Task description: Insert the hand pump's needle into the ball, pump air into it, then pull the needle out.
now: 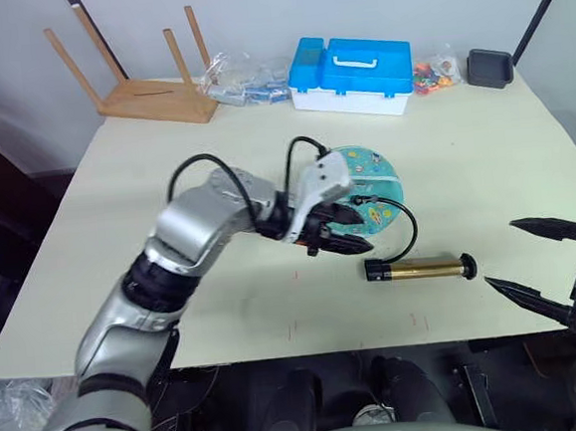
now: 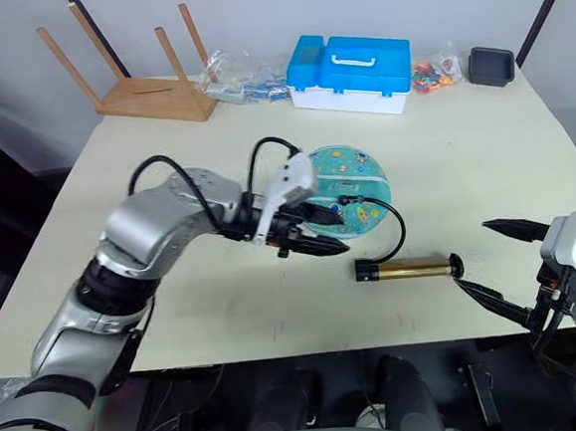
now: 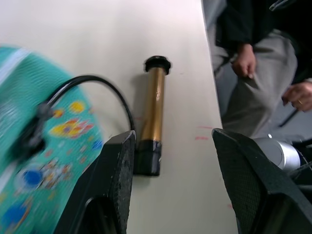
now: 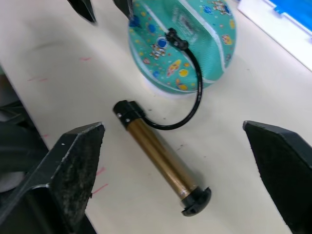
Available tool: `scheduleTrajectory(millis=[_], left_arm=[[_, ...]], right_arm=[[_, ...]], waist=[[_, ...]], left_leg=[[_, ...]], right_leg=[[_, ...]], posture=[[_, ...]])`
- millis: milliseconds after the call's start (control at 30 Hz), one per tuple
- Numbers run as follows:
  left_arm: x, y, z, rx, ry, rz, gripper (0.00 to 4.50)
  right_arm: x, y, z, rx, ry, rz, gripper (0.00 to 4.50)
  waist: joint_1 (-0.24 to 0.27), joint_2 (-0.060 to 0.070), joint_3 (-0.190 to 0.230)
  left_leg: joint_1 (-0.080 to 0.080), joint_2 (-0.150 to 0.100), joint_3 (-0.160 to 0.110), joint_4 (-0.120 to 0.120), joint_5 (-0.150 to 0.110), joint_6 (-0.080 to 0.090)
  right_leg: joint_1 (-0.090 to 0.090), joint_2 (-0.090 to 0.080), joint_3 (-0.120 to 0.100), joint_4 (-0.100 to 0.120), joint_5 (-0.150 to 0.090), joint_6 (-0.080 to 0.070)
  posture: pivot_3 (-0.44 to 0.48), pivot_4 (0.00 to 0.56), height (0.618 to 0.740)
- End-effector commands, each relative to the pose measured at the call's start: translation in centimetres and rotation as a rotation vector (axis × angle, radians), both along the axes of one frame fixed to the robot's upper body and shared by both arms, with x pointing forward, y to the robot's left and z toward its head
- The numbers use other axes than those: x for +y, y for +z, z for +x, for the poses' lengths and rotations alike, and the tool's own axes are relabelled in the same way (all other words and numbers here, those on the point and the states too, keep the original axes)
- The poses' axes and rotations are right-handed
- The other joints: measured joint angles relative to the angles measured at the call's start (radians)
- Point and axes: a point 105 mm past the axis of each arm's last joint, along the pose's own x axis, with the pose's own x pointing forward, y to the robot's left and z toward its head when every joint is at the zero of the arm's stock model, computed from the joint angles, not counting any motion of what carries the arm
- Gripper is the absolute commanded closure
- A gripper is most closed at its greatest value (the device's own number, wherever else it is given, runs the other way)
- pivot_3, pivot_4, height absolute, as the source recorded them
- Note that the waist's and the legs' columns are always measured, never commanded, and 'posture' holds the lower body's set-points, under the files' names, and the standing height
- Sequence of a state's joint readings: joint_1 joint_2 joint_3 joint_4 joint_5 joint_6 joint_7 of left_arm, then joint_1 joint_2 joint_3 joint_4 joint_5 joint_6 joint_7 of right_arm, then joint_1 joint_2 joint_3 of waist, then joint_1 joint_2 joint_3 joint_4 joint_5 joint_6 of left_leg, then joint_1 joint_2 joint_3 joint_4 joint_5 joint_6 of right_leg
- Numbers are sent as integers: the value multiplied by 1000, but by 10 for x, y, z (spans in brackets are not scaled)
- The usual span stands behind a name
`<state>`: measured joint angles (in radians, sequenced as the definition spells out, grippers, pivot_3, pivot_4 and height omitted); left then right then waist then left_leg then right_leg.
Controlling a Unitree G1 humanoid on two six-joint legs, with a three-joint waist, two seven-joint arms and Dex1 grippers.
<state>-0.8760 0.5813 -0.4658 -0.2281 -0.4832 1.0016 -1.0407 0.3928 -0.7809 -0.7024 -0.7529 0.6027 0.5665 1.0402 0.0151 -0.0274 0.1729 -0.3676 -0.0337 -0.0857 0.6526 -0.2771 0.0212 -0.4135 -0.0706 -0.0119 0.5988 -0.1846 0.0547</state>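
Observation:
The teal ball (image 1: 372,172) with cartoon prints lies mid-table. Just in front of it the amber hand pump (image 1: 419,268) lies flat, black caps at both ends. Its thin black hose (image 4: 196,92) curves up onto the ball, where the black fitting (image 4: 174,38) rests against the surface; the needle pin itself is hidden. My left gripper (image 1: 341,231) hovers at the ball's near-left side, open, with nothing between its fingers (image 3: 117,180). My right gripper (image 1: 536,261) is open to the right of the pump's handle end, clear of it.
A blue-and-white plastic case (image 1: 352,74) stands at the back of the table (image 1: 176,314). An upturned wooden stool (image 1: 149,92), clear bags (image 1: 242,79), small colourful pieces (image 1: 435,74) and a black box (image 1: 489,67) line the far edge. A seated person (image 3: 253,73) is beside the table.

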Motion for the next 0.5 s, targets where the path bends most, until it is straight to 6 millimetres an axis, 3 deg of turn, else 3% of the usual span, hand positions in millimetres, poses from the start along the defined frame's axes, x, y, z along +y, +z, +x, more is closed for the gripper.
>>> scheduleTrajectory(millis=[33, 100, 500], left_arm=[[-25, -8, -2, -40, -64, 100, 1313], [-37, -12, -1, -53, -80, 144, 671], [-87, -36, 14, -88, -238, 329, 671]], right_arm=[[-6, 6, -6, -14, -14, -87, 0], [-10, 5, -7, -8, -35, -96, 0], [-26, -11, -10, 46, -90, -115, 0]], waist=[[3, 0, 0], [7, 0, 0], [1, 0, 0]], left_leg=[[0, 0, 0, 0, 0, 0], [-2, -2, 1, 2, 0, 0], [-2, -2, 4, 2, -1, 2]], right_leg=[[0, 0, 0, 0, 0, 0], [0, 0, -1, 0, 0, 0], [0, 0, 2, 0, 0, 1]], posture=[[0, 150, 740], [0, 150, 740], [0, 150, 740]])
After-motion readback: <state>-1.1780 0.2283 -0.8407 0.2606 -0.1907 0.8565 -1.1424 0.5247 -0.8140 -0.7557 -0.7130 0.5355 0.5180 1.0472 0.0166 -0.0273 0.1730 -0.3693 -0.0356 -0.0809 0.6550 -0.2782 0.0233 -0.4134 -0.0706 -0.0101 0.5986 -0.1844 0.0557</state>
